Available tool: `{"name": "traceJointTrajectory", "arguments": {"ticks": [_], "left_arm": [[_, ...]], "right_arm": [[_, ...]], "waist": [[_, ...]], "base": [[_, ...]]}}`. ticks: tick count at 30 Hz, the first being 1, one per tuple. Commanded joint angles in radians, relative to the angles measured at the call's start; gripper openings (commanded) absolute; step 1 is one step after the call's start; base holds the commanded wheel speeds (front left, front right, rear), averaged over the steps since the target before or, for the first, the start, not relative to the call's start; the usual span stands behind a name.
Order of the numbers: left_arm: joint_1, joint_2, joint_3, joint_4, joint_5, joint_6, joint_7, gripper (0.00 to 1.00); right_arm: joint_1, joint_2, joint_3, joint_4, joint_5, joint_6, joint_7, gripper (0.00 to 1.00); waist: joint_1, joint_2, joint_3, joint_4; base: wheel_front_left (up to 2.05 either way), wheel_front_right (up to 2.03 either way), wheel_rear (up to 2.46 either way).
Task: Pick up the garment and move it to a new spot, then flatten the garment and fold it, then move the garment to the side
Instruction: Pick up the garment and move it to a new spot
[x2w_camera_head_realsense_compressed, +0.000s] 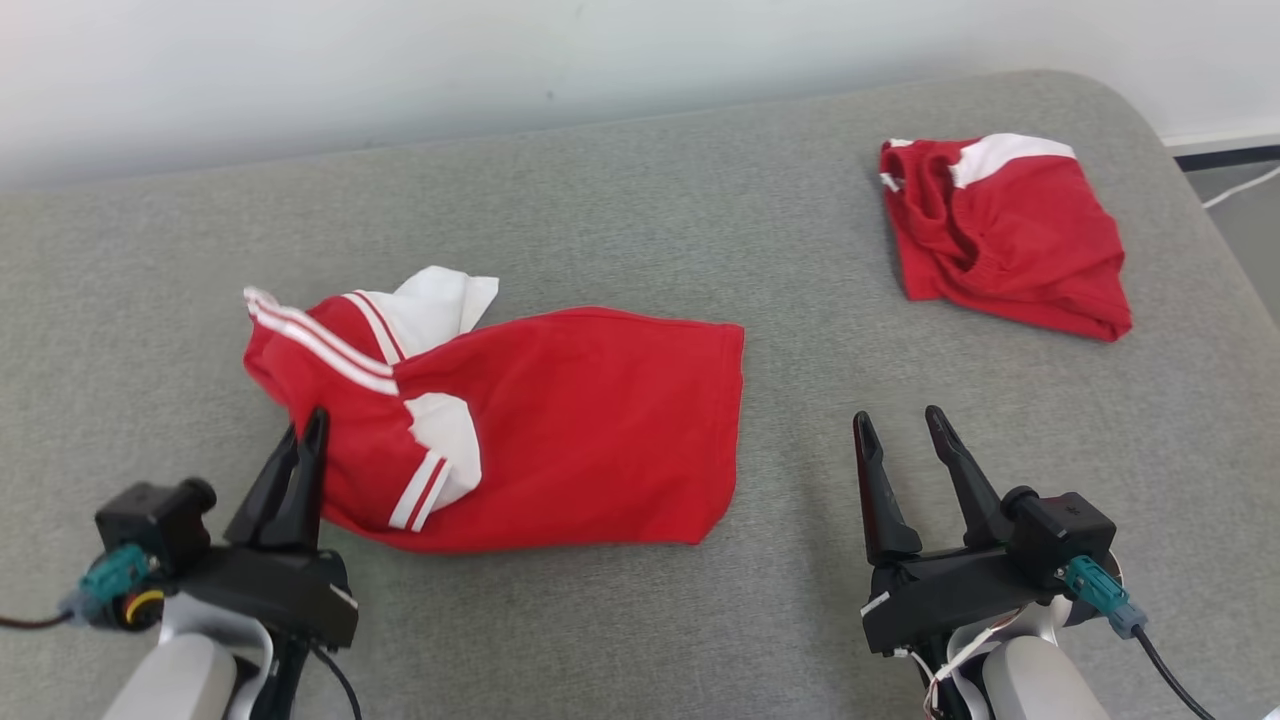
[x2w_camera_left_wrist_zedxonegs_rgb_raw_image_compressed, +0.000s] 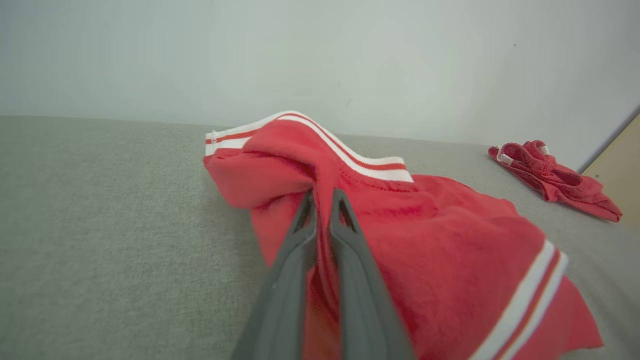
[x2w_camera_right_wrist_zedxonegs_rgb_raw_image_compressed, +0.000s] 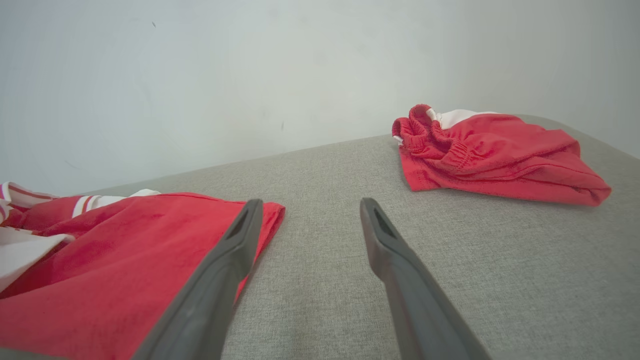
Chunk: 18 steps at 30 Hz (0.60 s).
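- The red garment (x2w_camera_head_realsense_compressed: 580, 430), trimmed with white stripes, lay crumpled near the middle of a grey padded surface (x2w_camera_head_realsense_compressed: 640, 200), its plainer half spread flat toward the robot's right and its striped end bunched at the left.
- The left gripper (x2w_camera_head_realsense_compressed: 306, 422) had its two dark fingers pressed together at the garment's near left edge. The left wrist view showed red cloth pinched between them (x2w_camera_left_wrist_zedxonegs_rgb_raw_image_compressed: 324, 194) and a fold of fabric rising just beyond the tips.
- The right gripper (x2w_camera_head_realsense_compressed: 898, 415) sat over bare surface just right of the garment's hem, jaws spread wide and holding nothing. In its own wrist view (x2w_camera_right_wrist_zedxonegs_rgb_raw_image_compressed: 311, 202) the left finger overlapped the hem's corner.
- A second red piece (x2w_camera_head_realsense_compressed: 1010, 240), with a gathered waistband and a white panel, lay folded at the far right corner, well apart from both grippers.
- A pale wall (x2w_camera_head_realsense_compressed: 400, 60) stood behind the surface.
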Motion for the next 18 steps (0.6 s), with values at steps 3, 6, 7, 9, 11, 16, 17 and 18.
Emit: {"name": "traceJointTrajectory", "arguments": {"ticks": [3, 6, 7, 9, 11, 16, 17, 18], "left_arm": [[0.038, -0.015, 0.010, 0.037, -0.005, 0.007, -0.032, 0.90], [0.050, -0.032, 0.020, 0.055, -0.005, 0.007, -0.044, 1.00], [0.055, -0.036, 0.025, 0.058, -0.002, 0.010, -0.047, 1.00], [0.063, -0.044, 0.037, 0.058, 0.010, 0.015, -0.052, 1.00], [0.078, -0.053, 0.050, 0.047, 0.023, 0.020, -0.056, 1.00], [0.124, -0.078, 0.081, -0.037, 0.080, 0.045, -0.056, 1.00], [0.124, -0.078, 0.081, -0.037, 0.080, 0.045, -0.056, 1.00], [0.136, -0.080, 0.075, -0.049, 0.094, 0.049, -0.056, 1.00]], "right_arm": [[0.008, 0.000, -0.005, 0.005, -0.014, -0.001, -0.004, 1.00], [0.010, 0.000, -0.008, 0.008, -0.018, -0.001, -0.004, 1.00], [0.011, 0.000, -0.011, 0.009, -0.020, -0.001, -0.004, 1.00], [0.015, 0.000, -0.017, 0.012, -0.021, -0.001, -0.004, 1.00], [0.020, 0.000, -0.023, 0.013, -0.023, -0.001, -0.004, 1.00], [0.035, 0.000, -0.033, 0.013, -0.027, -0.001, -0.004, 1.00], [0.035, 0.000, -0.033, 0.013, -0.027, -0.001, -0.004, 1.00], [0.038, 0.000, -0.034, 0.012, -0.027, -0.001, -0.004, 1.00]], "waist": [[0.0000, -0.0001, 0.001, 0.021], [0.0000, -0.0001, -0.003, 0.035], [0.0000, -0.0001, -0.005, 0.040], [0.0000, -0.0001, -0.011, 0.051], [0.0000, -0.0001, -0.019, 0.062], [0.0000, -0.0001, -0.039, 0.090], [0.0000, -0.0001, -0.039, 0.090], [0.0000, -0.0001, -0.042, 0.095]], "base": [[0.00, 0.00, 0.00], [0.00, 0.00, 0.00], [0.00, 0.00, 0.00], [0.00, 0.00, 0.00], [0.00, 0.00, 0.00], [0.00, 0.00, 0.00], [0.00, 0.00, 0.00], [0.00, 0.00, 0.00]]}}
